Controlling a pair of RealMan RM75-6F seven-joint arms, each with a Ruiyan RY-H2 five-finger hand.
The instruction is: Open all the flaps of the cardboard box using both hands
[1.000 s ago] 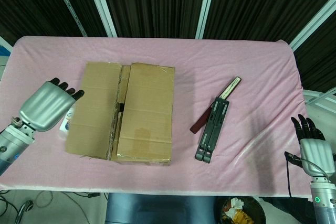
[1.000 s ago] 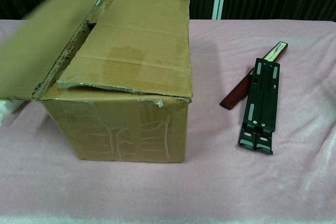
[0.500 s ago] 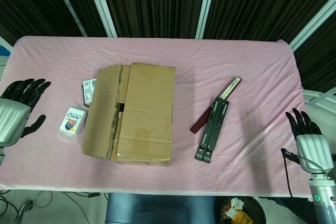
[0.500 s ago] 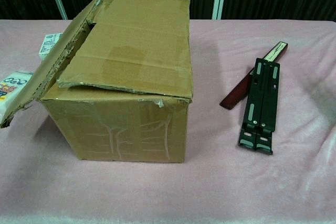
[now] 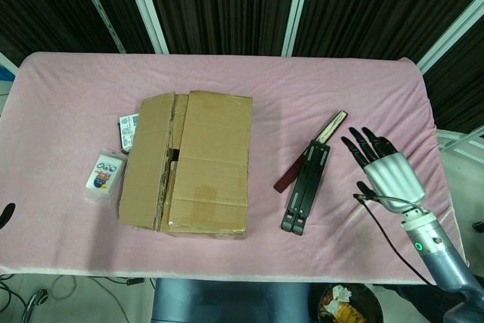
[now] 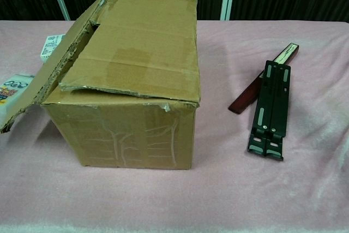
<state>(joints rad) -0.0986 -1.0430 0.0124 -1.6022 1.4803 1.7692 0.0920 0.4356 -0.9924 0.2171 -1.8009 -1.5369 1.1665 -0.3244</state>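
Observation:
The cardboard box [image 5: 175, 158] stands left of centre on the pink table. Its left flap [image 5: 146, 160] is folded outward and slopes down past the box's left side [image 6: 57, 66]. The right flap [image 5: 213, 158] lies flat over the top [image 6: 139, 47]. My right hand [image 5: 382, 169] hovers over the table right of the black stand, fingers spread, holding nothing, well apart from the box. Of my left hand only a dark tip [image 5: 6, 215] shows at the left edge of the head view. The chest view shows neither hand.
A black folding stand [image 5: 305, 187] and a reddish flat stick [image 5: 311, 150] lie between the box and my right hand. Two small packets [image 5: 104, 173] [image 5: 128, 129] lie left of the box. A bin [image 5: 340, 304] sits below the table's front edge.
My left hand let the left flap drop outward and withdrew off the left edge. My right hand moved up and inward over the table toward the stand.

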